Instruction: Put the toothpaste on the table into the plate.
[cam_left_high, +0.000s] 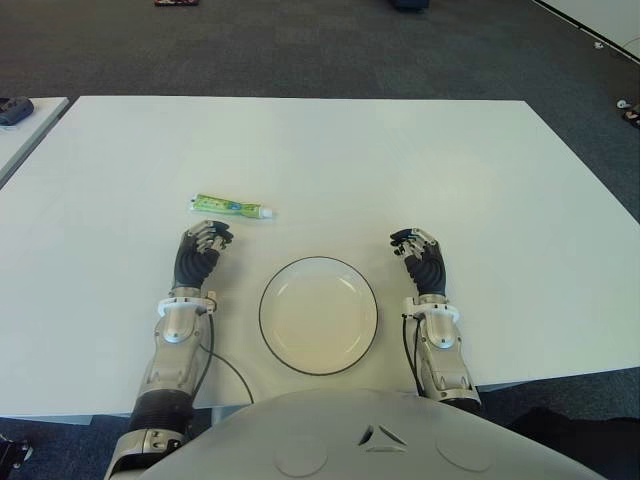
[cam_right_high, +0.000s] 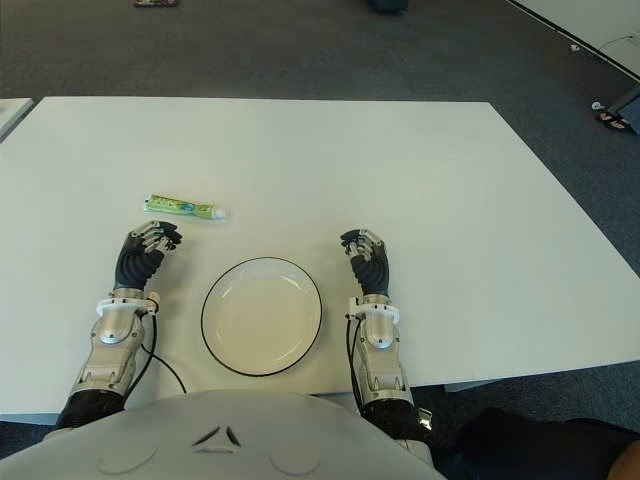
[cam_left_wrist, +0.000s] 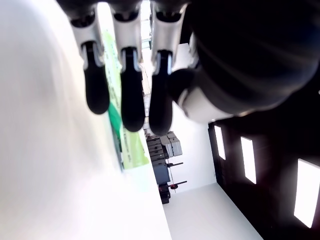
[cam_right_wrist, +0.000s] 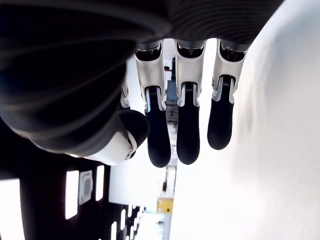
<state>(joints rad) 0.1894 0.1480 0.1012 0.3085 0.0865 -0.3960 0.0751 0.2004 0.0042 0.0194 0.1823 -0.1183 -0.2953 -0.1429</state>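
Nothing done yet: I see toothpaste (cam_left_high: 231, 207) on table (cam_left_high: 400, 160), plate (cam_left_high: 318, 315) empty, left hand (cam_left_high: 199, 255) near tube, right hand (cam_left_high: 421, 260) beside plate, both relaxed, holding nothing.

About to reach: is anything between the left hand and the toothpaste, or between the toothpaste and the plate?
Nothing visible. The green toothpaste tube lies just beyond the left hand, bare white table between; the black-rimmed white plate is empty.

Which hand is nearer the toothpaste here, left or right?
Left. The left hand sits just short of the toothpaste, empty and not touching it. The right hand is on the far side of the plate, also empty.
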